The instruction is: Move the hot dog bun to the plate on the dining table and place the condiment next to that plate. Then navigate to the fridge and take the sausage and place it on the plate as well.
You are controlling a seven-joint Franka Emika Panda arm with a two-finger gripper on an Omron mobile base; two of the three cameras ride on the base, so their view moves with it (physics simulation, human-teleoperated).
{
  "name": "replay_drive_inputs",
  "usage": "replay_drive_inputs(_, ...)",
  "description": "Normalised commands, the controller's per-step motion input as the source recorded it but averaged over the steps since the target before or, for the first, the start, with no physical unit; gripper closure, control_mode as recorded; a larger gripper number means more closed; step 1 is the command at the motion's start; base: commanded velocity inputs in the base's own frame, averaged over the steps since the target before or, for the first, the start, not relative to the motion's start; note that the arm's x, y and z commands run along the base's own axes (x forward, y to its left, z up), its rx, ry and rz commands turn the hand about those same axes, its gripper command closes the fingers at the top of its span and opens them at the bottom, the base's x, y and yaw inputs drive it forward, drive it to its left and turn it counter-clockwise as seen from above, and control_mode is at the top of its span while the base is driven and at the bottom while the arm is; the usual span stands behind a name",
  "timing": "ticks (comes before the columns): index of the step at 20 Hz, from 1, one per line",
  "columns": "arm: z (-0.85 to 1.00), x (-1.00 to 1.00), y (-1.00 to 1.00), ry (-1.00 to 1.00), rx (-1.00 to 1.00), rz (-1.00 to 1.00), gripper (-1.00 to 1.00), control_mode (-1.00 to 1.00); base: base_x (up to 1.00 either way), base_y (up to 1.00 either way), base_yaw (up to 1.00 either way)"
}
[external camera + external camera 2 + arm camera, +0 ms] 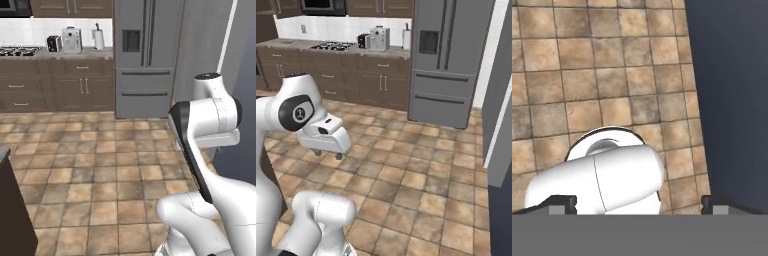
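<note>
Floor: I see brown tiles [100,170] across the lower frame.
Upper left: gas hob [333,46], toaster [53,43], paper towel roll [99,38] on the wall tabletop [60,54].

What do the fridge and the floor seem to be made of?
The fridge looks like brushed steel: even grey doors with a dull sheen, long dark handles and a dark dispenser recess. The floor looks like matte stone or ceramic tile: mottled brown squares split by thin dark grout lines. Both are rendered, so this is only how they look.
</note>
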Motion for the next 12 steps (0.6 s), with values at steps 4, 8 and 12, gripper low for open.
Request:
replay_drive_inputs(4,0.00,0.00,0.00,0.00,0.00,0.00,-1.00,1.00,1.00,-0.56,-0.10)
replay_drive_inputs(8,0.00,0.00,0.00,0.00,0.00,0.00,-1.00,1.00,1.00,-0.13,-0.19)
replay_drive_inputs(12,0.00,0.00,0.00,0.00,0.00,0.00,-1.00,1.00,1.00,0.00,-0.21)
